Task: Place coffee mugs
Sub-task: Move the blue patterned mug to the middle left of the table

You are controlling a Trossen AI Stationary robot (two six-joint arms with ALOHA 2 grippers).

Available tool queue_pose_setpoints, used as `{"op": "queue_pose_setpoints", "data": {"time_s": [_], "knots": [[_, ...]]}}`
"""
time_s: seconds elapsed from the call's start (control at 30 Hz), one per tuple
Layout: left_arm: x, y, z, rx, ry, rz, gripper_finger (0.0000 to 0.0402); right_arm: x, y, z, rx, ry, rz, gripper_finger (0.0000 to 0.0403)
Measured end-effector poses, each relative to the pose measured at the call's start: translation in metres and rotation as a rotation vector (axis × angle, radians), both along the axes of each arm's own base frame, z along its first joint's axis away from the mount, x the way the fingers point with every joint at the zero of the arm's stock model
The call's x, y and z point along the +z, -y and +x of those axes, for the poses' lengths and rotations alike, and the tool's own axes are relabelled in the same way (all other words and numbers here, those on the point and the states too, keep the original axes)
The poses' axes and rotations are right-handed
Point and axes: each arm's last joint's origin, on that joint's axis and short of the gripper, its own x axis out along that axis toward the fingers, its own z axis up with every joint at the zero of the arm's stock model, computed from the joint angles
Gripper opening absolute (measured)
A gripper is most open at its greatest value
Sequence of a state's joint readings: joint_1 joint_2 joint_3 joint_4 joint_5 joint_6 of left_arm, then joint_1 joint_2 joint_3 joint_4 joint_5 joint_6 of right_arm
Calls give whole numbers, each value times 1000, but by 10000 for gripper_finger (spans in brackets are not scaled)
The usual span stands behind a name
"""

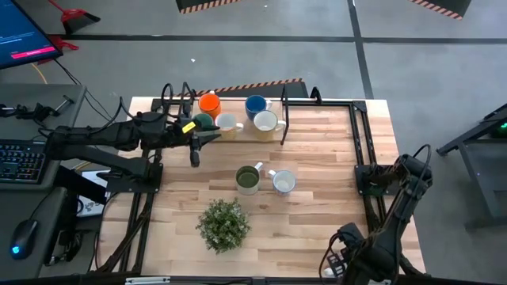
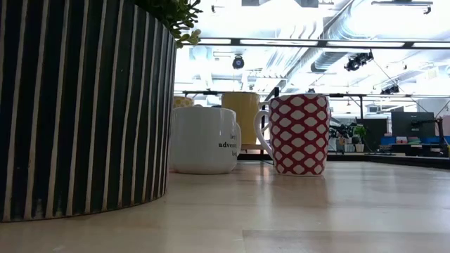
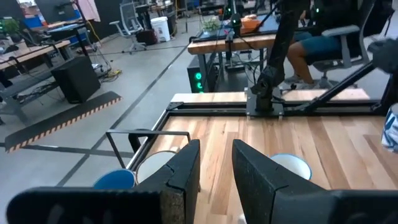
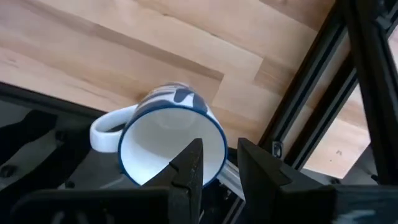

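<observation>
- From above, the left gripper (image 1: 215,136) reaches in over the back of the counter (image 1: 317,229), just beside a teal mug (image 1: 203,121) and a white mug (image 1: 228,123).
- An orange mug (image 1: 209,103), a blue mug (image 1: 255,105) and a cream mug (image 1: 265,122) stand in the same back cluster.
- An olive-green mug (image 1: 248,179) and a pale mug (image 1: 283,182) stand side by side mid-counter, with a bushy potted plant (image 1: 224,224) in front of them.
- The right arm (image 1: 388,229) is folded at the counter's right front corner.
- Around the counter is grey floor with striped tape. A keyboard and a monitor sit off to the left.
- At counter height, the plant's striped pot (image 2: 84,105) fills the left. Next to it stand a white lettered mug (image 2: 204,139) and a red-and-white patterned mug (image 2: 299,133), with a yellowish mug (image 2: 242,109) behind them. Beyond are ceiling lights, ducts and desks.
- In the left wrist view, the left gripper's (image 3: 216,168) fingers stand partly apart with nothing between them. Mug rims show under them, one of them blue (image 3: 115,179). A seated person is at a desk beyond the counter.
- In the right wrist view, the right gripper's (image 4: 221,165) fingers have only a narrow gap between them. It lies right at the rim of a white mug with blue markings (image 4: 168,134), beside the counter's dark frame. I cannot tell whether they pinch that rim.
</observation>
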State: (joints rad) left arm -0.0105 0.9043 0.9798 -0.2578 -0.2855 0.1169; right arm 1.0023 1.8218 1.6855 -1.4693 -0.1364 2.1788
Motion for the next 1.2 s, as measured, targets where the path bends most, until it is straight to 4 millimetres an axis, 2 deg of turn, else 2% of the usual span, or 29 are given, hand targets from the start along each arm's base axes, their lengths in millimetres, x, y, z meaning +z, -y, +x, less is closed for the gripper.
{"op": "queue_pose_setpoints", "data": {"time_s": [0.23, 0.53, 0.63, 0.97, 1.2], "knots": [[4, 0, 1, 1, 49, -11, 81, -12, -7, 4, 6, -11, -19, 83], [4, 0, 1, 1, 51, -12, 81, -33, -19, 5, 7, -110, -33, 120], [5, 0, 1, 4, 56, -28, 81, -33, -21, 3, -13, -121, -32, 127], [6, 0, 1, 5, 69, -34, 81, -35, -25, -2, -17, -118, -42, 129], [10, 0, 1, 4, 117, -35, 81, -54, -35, 2, -34, -133, -66, 130]]}}
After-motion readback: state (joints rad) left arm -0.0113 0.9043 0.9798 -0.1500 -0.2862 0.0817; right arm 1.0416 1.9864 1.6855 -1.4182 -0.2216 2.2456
